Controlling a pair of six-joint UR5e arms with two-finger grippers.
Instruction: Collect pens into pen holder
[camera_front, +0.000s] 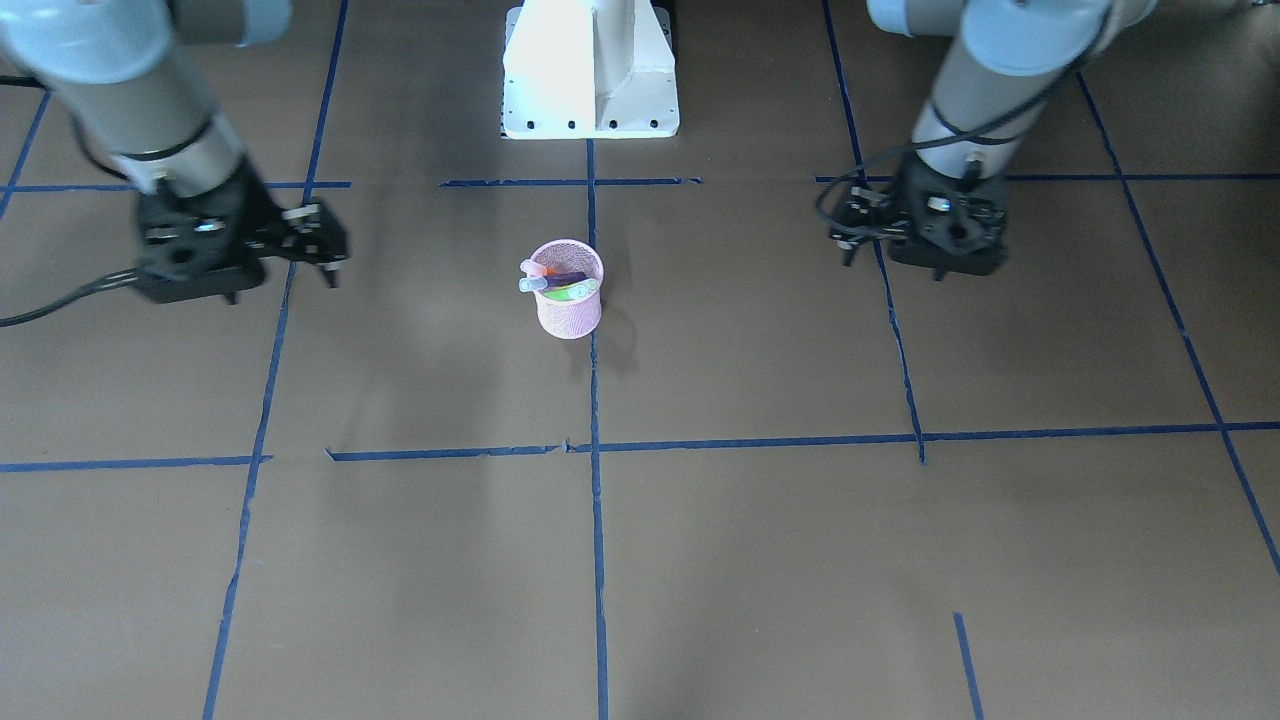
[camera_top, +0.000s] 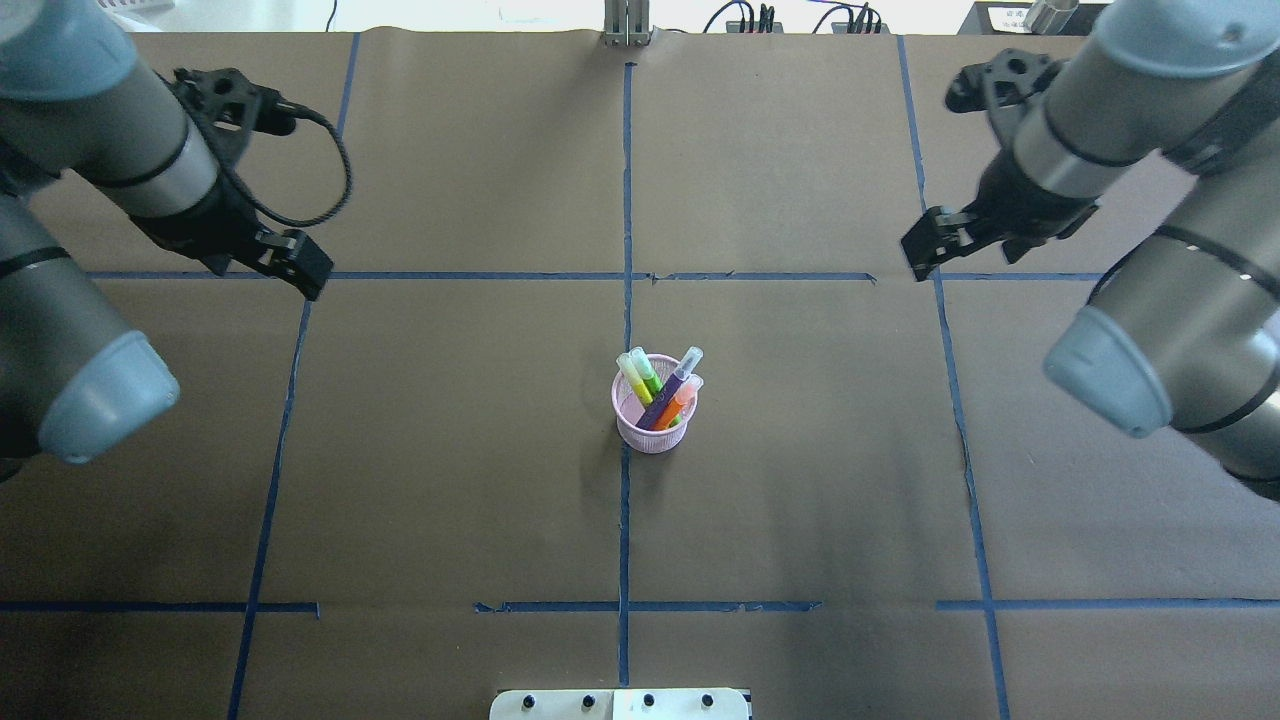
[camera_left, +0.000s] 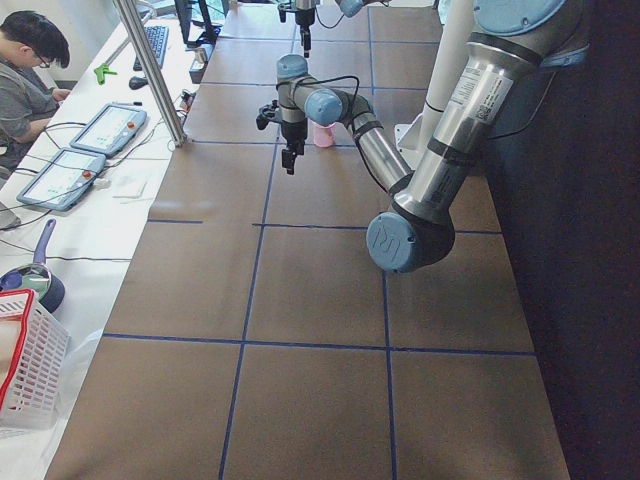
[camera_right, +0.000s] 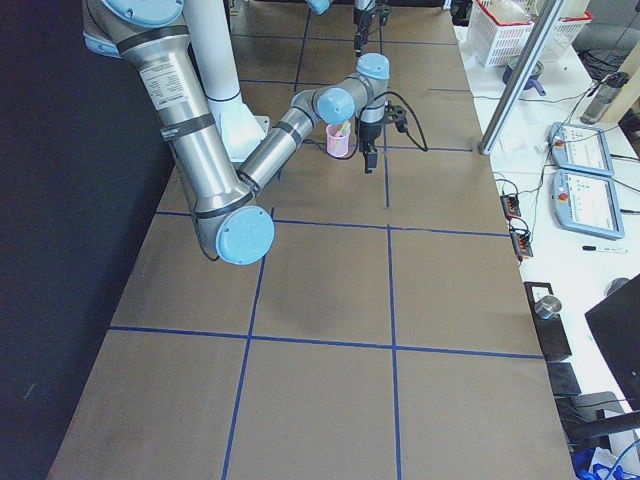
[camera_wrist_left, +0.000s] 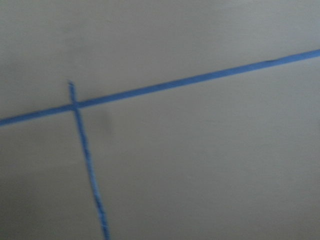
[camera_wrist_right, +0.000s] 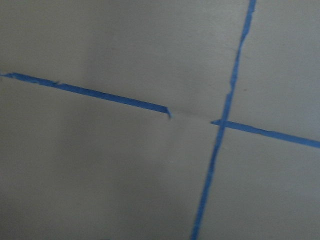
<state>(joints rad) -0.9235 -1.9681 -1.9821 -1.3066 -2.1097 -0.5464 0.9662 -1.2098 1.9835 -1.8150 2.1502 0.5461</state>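
All four pens are in the pen holder (camera_top: 650, 436), dead centre of the overhead view

Purple pen (camera_top: 664, 399), orange pen, green pen and yellow pen lean inside it. The left gripper (camera_top: 305, 275) is upper left and the right gripper (camera_top: 920, 255) upper right. Neither is holding anything, and both are wide open.

The pens (camera_top: 662, 392) stand in the pen holder (camera_top: 640, 434), seemingly leaning apart, midway between left arm (camera_top: 150, 170) and right arm (camera_top: 1080, 130).

Robotics lab. Two industrial robot arms (camera_top: 1150, 130) at large table (camera_top: 450, 450) covered w/ brown paper & blue tape grid (camera_top: 624, 520). Side bench (camera_left: 120, 215) w/ touchscreen teach pendants (camera_left: 62, 178), person (camera_left: 25, 70) seated there, aluminium frame post (camera_left: 150, 70).
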